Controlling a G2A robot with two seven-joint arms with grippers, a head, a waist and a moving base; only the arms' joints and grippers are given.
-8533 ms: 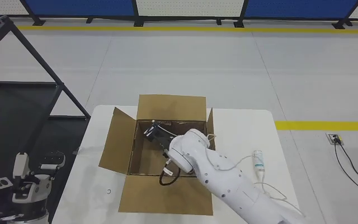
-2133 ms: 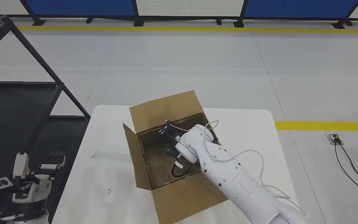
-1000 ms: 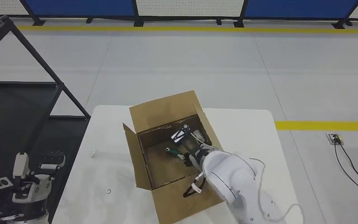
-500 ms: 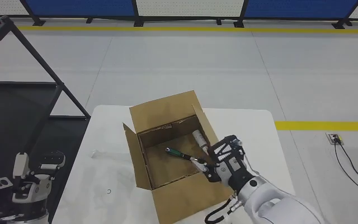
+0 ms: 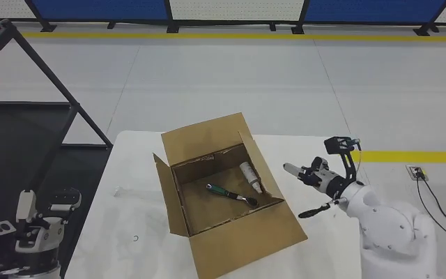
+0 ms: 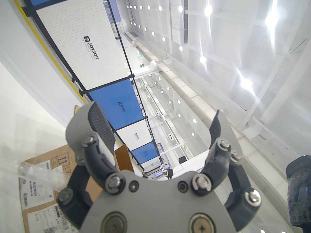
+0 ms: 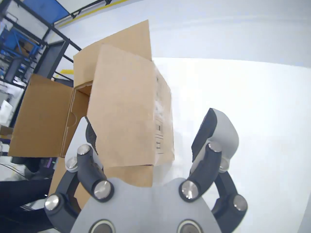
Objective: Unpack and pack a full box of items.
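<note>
The open cardboard box [image 5: 209, 143] sits turned at an angle in the middle of the white table [image 5: 132, 160]. On its floor lie a green-handled tool [image 5: 224, 190] and a small white bottle [image 5: 250, 175]. My right gripper [image 5: 293, 169] hovers over the table just right of the box, open and holding nothing. In the right wrist view the box's outer wall [image 7: 126, 112] is close in front of the open right gripper [image 7: 149, 117]. My left gripper [image 6: 156, 111] is open, holds nothing and points up towards the ceiling, with a labelled cardboard box [image 6: 36, 183] beside it.
A small ring [image 5: 134, 239] and a white scrap [image 5: 118, 190] lie on the table left of the box. A black metal frame [image 5: 56, 91] stands off the table's left side. Bare tabletop [image 7: 230, 86] lies right of the box.
My right arm has drawn out of the box and swung to the right, its gripper now beside the box. The bottle and the green-handled tool stay inside.
</note>
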